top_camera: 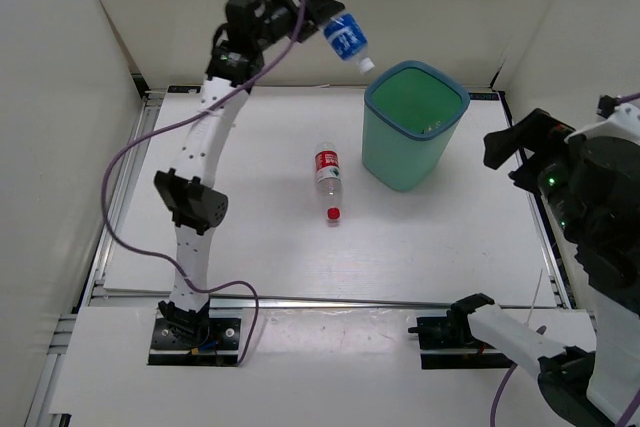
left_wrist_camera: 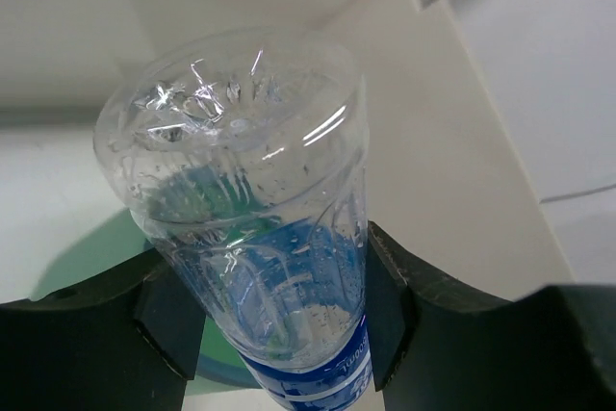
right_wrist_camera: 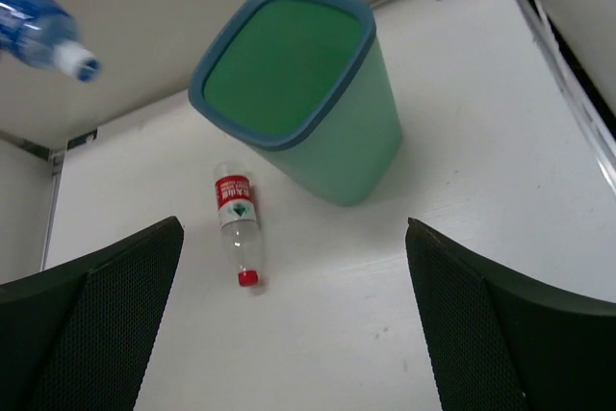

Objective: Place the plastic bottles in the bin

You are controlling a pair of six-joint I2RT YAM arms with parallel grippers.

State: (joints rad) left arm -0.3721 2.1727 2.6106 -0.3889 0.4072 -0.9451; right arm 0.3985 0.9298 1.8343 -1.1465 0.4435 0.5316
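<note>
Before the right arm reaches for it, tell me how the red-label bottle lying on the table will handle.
The red-label bottle lies on its side on the table, round-bodied, so a sideways nudge would probably roll it. It looks clear and empty, so likely light, and its walls may dent under a firm squeeze.

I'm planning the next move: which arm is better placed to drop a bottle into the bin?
Left: its pincer clamps the blue-label bottle, raised near the bin; the right pincer is open and empty.
</note>
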